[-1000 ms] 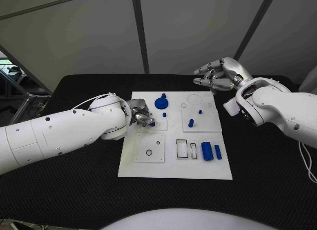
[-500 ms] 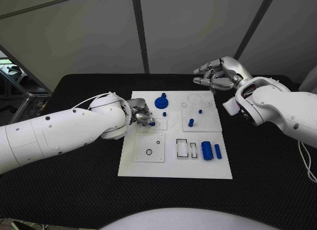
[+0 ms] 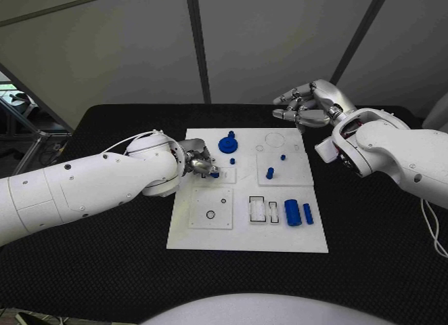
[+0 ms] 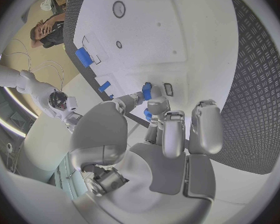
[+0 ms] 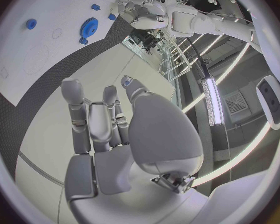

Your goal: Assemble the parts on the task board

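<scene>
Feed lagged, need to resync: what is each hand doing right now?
Left hand: pinching a small blue plastic peg over the white task board.
Right hand: fingers curled, holding nothing, raised beyond the board.

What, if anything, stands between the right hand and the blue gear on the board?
Nothing visible does. The right hand hovers above the far right corner of the task board, holding nothing. The blue gear lies toward the left hand, with only bare white plate between. The left hand works lower, at a small blue part.
</scene>
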`<move>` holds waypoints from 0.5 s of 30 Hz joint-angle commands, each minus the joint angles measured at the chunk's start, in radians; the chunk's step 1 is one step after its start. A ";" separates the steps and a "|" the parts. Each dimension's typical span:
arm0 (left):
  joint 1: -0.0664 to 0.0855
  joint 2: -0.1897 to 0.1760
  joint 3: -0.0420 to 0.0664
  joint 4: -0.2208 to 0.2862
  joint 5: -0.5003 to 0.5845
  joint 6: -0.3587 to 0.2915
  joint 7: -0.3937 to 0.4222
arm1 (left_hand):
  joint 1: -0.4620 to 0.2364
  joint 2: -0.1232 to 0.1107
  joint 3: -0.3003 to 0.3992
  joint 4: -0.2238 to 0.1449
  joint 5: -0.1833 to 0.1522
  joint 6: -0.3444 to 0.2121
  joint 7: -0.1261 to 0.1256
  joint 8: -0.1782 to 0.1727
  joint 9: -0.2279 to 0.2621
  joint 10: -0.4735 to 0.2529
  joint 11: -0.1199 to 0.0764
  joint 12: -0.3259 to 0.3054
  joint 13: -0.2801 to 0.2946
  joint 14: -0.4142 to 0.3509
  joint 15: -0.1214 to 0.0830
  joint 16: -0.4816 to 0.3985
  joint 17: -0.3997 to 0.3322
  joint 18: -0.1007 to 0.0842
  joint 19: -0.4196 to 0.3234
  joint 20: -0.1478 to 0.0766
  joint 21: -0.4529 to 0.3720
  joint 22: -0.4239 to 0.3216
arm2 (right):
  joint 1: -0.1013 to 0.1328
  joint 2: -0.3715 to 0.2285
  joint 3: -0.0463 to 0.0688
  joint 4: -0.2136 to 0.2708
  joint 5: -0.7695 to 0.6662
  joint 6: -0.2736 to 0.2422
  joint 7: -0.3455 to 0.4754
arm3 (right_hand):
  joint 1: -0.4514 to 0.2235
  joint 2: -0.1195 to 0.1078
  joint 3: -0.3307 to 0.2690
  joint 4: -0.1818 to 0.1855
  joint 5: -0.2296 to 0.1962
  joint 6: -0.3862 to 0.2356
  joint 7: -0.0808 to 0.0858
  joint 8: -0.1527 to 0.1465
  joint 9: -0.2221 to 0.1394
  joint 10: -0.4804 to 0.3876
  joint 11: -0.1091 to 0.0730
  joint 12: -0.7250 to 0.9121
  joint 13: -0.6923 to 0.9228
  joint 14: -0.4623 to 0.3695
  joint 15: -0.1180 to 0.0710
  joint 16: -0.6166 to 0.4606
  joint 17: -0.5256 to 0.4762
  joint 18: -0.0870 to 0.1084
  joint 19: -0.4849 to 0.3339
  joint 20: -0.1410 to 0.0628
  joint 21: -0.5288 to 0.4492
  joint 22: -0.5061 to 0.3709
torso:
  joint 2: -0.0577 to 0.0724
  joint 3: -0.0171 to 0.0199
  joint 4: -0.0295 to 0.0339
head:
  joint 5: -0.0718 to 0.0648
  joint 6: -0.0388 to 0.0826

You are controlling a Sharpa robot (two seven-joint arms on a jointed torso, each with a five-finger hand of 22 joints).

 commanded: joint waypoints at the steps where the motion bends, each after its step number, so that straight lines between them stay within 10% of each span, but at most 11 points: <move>1: -0.001 0.003 -0.001 -0.002 0.005 0.005 -0.001 | -0.013 0.001 -0.013 0.004 -0.004 0.009 0.001 -0.005 -0.001 0.001 0.007 0.006 0.002 0.096 -0.006 0.006 0.241 0.007 0.011 0.000 0.004 0.004 | 0.002 0.001 0.001 0.000 -0.002 0.006 0.005 | -0.009 0.003 -0.001 0.005 0.007 -0.002 0.004 -0.004 -0.002 -0.008 0.001 -0.002 -0.001 -0.005 0.002 -0.002 0.001 0.017 -0.002 0.000 -0.003 -0.001 | 0.000 0.0001 -0.0003 | -0.001 -0.001; 15: 0.000 0.011 -0.001 -0.009 0.008 -0.005 0.000 | -0.021 0.003 -0.052 0.021 -0.004 0.018 -0.001 -0.003 -0.003 0.008 0.006 0.018 0.013 0.096 -0.007 0.006 0.241 0.004 0.020 -0.001 0.012 0.017 | 0.002 0.000 0.001 -0.001 -0.002 0.006 0.004 | -0.009 0.003 -0.001 0.005 0.007 -0.002 0.004 -0.004 -0.002 -0.008 0.001 -0.002 -0.001 -0.005 0.002 -0.002 0.001 0.017 -0.002 0.000 -0.003 -0.001 | 0.000 0.0003 0.0001 | -0.003 -0.002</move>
